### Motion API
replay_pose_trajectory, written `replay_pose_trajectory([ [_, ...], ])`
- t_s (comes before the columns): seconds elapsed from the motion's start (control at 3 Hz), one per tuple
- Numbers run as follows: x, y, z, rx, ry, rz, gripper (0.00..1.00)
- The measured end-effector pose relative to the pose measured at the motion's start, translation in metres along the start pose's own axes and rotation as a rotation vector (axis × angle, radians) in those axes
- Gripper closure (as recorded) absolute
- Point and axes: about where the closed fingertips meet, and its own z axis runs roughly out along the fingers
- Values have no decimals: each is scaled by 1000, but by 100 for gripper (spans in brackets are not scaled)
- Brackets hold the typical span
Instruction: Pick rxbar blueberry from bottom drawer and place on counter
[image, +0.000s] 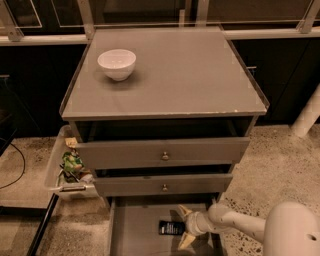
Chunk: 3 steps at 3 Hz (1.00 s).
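The rxbar blueberry (171, 228) lies flat on the floor of the open bottom drawer (135, 232), a dark bar with pale print. My gripper (184, 226) reaches in from the right, low over the drawer. Its two pale fingers are spread, one fingertip (183, 210) above the bar's right end and one below it. The bar sits just left of the gap between them. The counter (175, 75) is the flat grey top of the cabinet, above the two knobbed drawers.
A white bowl (117, 63) stands on the counter at the back left. A clear bin (67, 167) with wrappers hangs at the cabinet's left side. A white post (307, 117) stands at the right. Speckled floor surrounds the cabinet.
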Motion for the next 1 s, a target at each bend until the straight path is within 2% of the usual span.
replay_pose_trajectory([
  [1.0,30,-5,55,-65,-47,62,0],
])
